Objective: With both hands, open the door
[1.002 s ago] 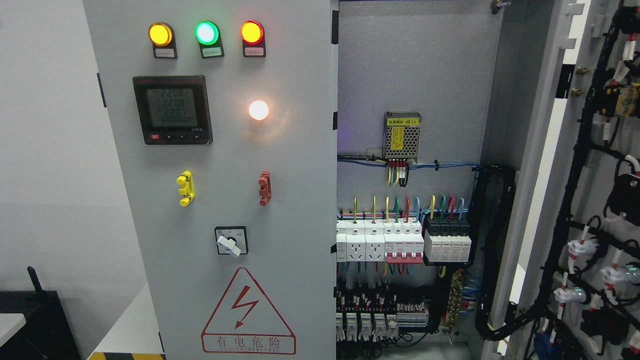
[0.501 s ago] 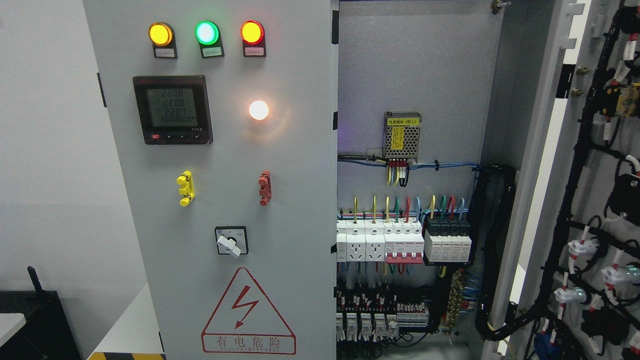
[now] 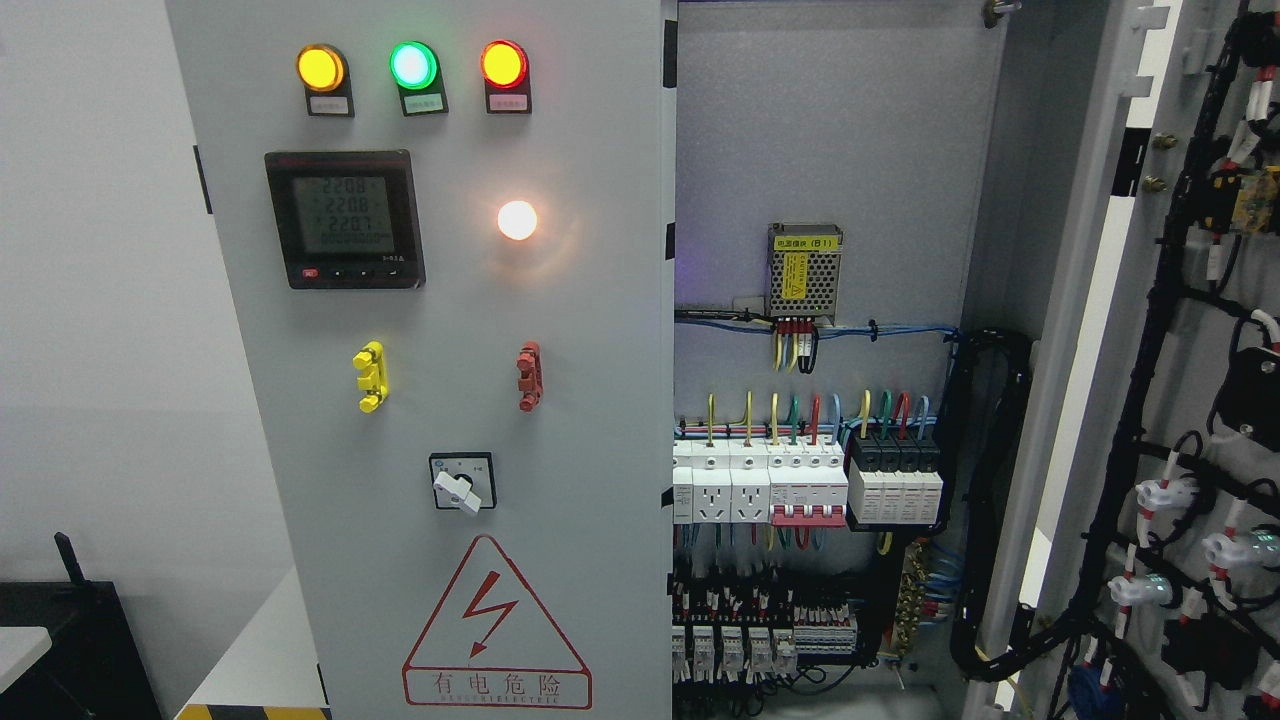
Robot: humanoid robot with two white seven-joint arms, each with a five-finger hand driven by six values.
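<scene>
Grey steel cabinet: left door (image 3: 440, 400) closed, right door (image 3: 1180, 400) swung wide open at right, wiring exposed. I count three pilot lamps (image 3: 412, 66) lit, one white lamp (image 3: 517, 220), one meter (image 3: 345, 220). Neither robot hand is visible to me; state unknown.

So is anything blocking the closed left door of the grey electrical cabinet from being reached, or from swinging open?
Nothing visible stands in front of the closed grey left door. The right door is already swung open. Neither robot hand is in view.
</scene>
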